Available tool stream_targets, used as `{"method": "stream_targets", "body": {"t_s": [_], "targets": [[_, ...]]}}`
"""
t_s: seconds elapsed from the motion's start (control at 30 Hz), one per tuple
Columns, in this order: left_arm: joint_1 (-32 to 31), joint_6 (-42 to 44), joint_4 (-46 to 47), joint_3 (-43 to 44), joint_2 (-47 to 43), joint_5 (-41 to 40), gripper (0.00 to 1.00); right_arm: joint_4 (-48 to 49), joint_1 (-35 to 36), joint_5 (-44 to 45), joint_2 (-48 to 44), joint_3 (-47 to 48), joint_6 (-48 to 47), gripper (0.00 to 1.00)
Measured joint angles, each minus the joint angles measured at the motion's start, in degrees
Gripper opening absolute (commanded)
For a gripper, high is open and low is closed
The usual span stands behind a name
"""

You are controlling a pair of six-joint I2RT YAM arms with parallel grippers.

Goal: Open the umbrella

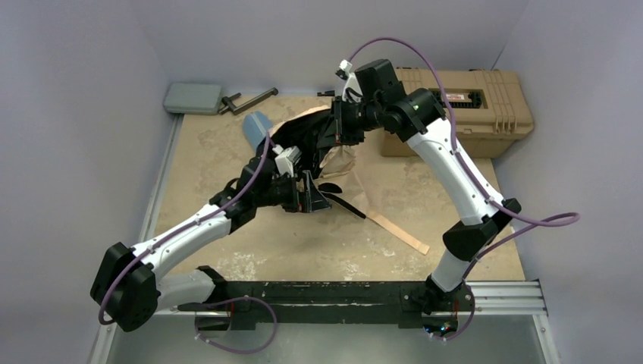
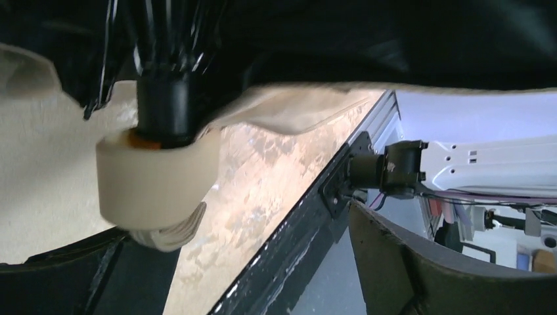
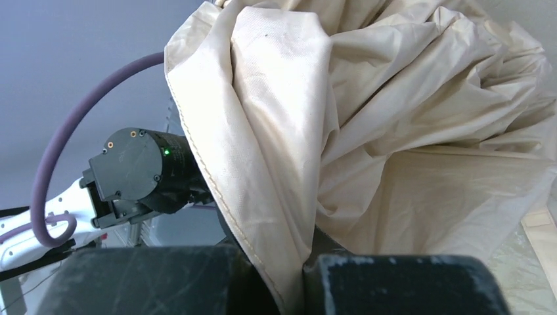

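Umbrella [image 1: 339, 159] not spread: a crumpled bundle of beige canopy and black underside, just toward 12 o'clock from the centre of the table [image 1: 220, 163], between the two grippers; long axis roughly 7 o'clock to 1 o'clock in the top view, with the cream handle [image 2: 154, 180] at the 7 o'clock end and the gathered canopy toward 1 o'clock; in the left wrist view the thin black shaft [image 2: 164, 98] runs from the handle into the black folds.

Left gripper [image 1: 309, 196] at the handle end, fingers wide; the handle lies against one finger [image 2: 72, 275], the other finger [image 2: 433, 275] well apart from it.

Right gripper [image 1: 334, 129] at the canopy end, fingers narrow, pinching a hemmed edge of the umbrella fabric [image 3: 407, 131] between the pads [image 3: 394, 285].

Tan strip [image 1: 398, 233] flat on the table, toward 4 o'clock from the bundle; tan toolbox [image 1: 455, 114] at 2 o'clock; blue pouch [image 1: 256, 127] at 11 o'clock, just beside the folds.
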Motion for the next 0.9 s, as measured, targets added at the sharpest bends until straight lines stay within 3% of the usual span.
{"method": "stream_targets", "body": {"t_s": [0.27,0.43,0.5,0.53,0.57,0.63,0.67,0.8,0.9], "targets": [[3.1,1.1,3.8,0.1,0.0,-1.8,0.86,-3.3,-0.5,-1.4,1.0,3.5,1.5,0.0],[4.6,3.0,4.2,0.7,0.9,-1.4,0.78,-4.0,-0.9,-3.9,0.8,5.4,2.8,0.0],[4.6,3.0,5.8,1.8,3.0,0.1,0.68,-3.7,-0.9,-4.9,0.7,5.1,3.4,0.0],[4.6,2.6,6.9,2.3,4.1,1.0,0.58,-3.7,-0.9,-5.2,0.7,4.9,3.7,0.0],[4.6,2.3,7.8,2.6,4.9,1.7,0.45,-3.7,-0.9,-5.4,0.7,4.7,3.8,0.0],[4.6,0.6,10.4,3.2,7.0,3.7,0.08,-3.1,-1.0,-5.6,0.6,3.7,4.2,0.0],[4.6,-0.4,11.7,3.3,7.8,4.7,0.0,-2.6,-1.2,-5.6,0.5,3.1,4.3,0.0],[4.6,-2.4,11.8,4.0,8.8,7.5,0.0,0.3,-3.8,-6.4,-0.7,-1.4,4.9,0.0],[4.6,-2.6,6.9,5.6,8.0,9.2,0.0,3.5,-10.3,-8.6,-0.5,-3.8,6.1,0.0]]}}
